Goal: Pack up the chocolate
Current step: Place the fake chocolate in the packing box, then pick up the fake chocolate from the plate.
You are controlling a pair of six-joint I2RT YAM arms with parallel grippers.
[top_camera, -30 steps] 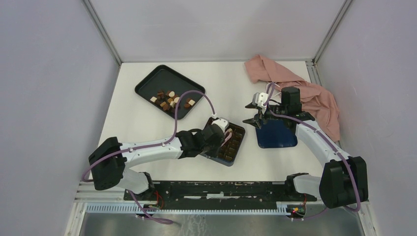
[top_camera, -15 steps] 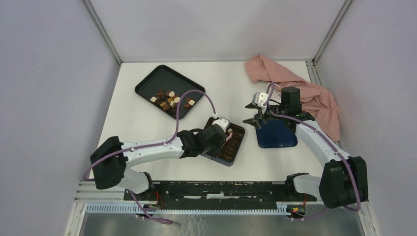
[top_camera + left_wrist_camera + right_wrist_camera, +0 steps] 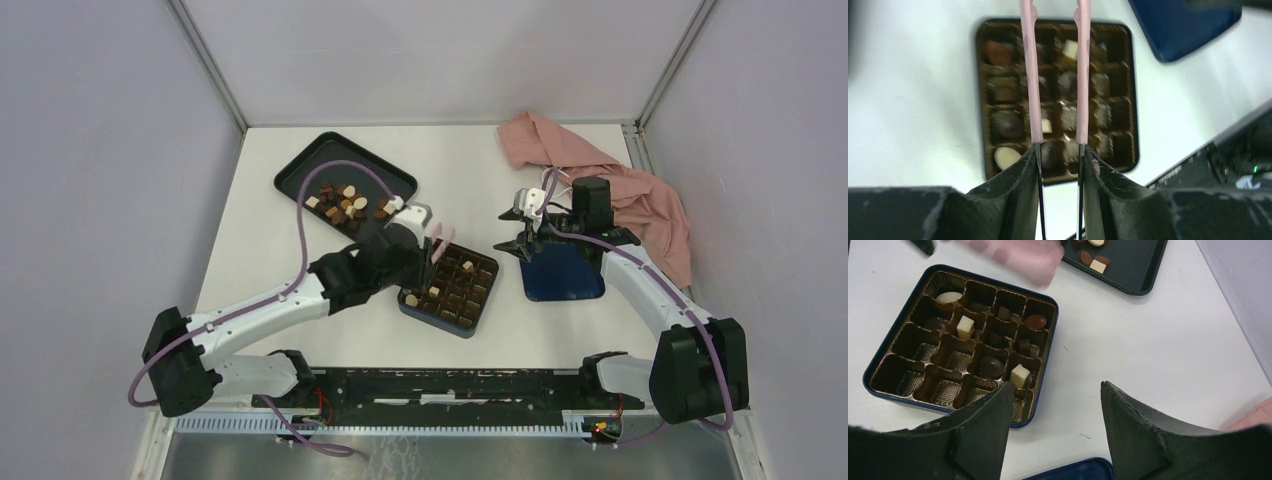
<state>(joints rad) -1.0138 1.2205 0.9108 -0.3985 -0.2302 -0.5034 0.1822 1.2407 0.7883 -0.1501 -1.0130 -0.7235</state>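
The chocolate [image 3: 1019,375] sits partly in the box [image 3: 898,375] — dark, brown and cream-white pieces, mostly in the compartments toward its far side, while those along the right side are bare. More of it lies loose in a small cluster on the tray [image 3: 320,165], beyond the box and to its left. My left gripper [image 3: 437,240] hangs above the box's far-left edge, between box and tray; its pink fingers [image 3: 1030,75] run parallel with a narrow gap, and I see nothing between them, only the filled compartments below. My right gripper [image 3: 1055,390] is spread wide and empty, over the table [image 3: 480,170] just right of the box, at the far-left corner of the blue lid [image 3: 563,272]. The lid lies flat beside the box, apart from it. A pink cloth [image 3: 600,180] is bunched at the table's far right — one fold reaches down past the lid.
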